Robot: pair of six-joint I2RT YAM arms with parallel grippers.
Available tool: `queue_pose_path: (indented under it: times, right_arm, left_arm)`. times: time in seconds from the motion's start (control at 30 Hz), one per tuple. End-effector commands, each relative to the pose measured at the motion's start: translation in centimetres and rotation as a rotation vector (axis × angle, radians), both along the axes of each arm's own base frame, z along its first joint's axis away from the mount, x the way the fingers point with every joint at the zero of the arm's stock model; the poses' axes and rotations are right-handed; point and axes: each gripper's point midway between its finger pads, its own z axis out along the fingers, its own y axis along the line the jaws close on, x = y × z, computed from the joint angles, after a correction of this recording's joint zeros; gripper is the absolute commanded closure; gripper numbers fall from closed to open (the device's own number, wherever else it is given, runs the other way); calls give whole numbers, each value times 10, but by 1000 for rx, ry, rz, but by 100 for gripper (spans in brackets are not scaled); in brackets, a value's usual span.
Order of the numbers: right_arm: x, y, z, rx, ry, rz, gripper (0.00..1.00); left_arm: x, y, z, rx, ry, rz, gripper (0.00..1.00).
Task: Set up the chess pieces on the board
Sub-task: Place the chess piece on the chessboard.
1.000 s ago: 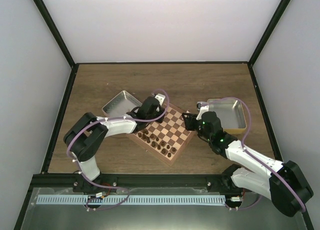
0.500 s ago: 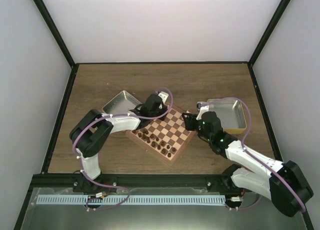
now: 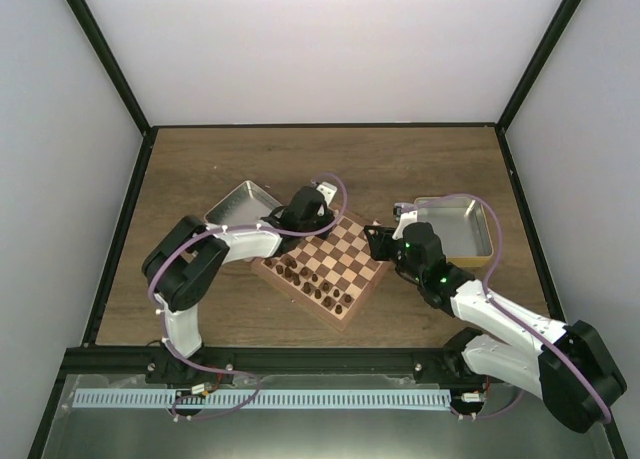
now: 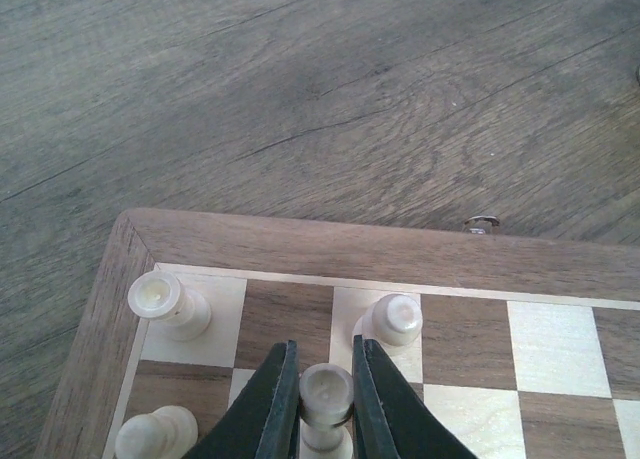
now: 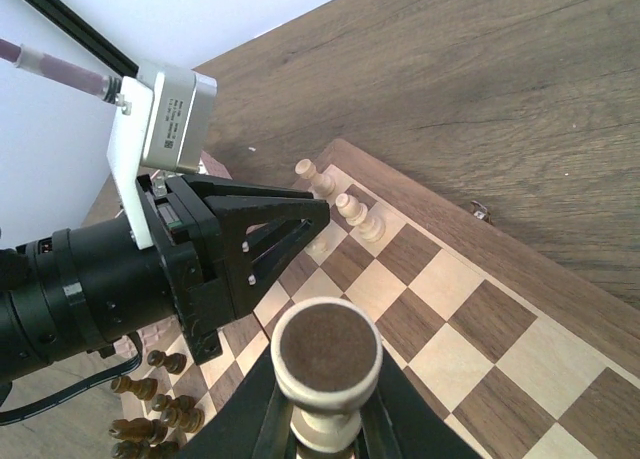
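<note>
Three light pieces [image 4: 165,304] stand on squares at one corner of the board [image 4: 300,247]. A fourth piece [image 4: 326,391] sits between the fingers [image 4: 268,404] of the left gripper [image 4: 323,351], which presses against its head on both sides. Its foot is hidden, so I cannot tell whether it rests on the square.

The right gripper [image 5: 325,399] is clamped on a fifth piece [image 5: 325,364], whose round brown base faces the wrist camera. It hangs above the checks, facing the left gripper across the board.

From above, the board lies skewed in the middle of the table [image 3: 400,169], one corner pointing away. The left gripper is over that far corner, the right gripper at the right-hand corner.

Dark pieces [image 3: 305,279] crowd the near-left edge. Two trays flank the board: the left tray [image 3: 232,207] just beside its far-left side, the right tray [image 3: 470,241] a little off to the right.
</note>
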Motion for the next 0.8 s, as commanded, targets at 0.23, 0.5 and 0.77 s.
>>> queue_pose_path:
  times: [0.23, 0.5, 0.77]
  right_arm:
    - [3, 1, 1, -4, 2, -7, 88]
    - [3, 3, -3, -8, 14, 0, 88]
    - [3, 4, -4, -7, 17, 5, 88]
  left_arm:
    - [13, -3, -10, 30, -16, -17, 90]
    - [13, 0, -9, 44, -23, -12, 87]
    - [12, 3, -8, 70, -36, -19, 86]
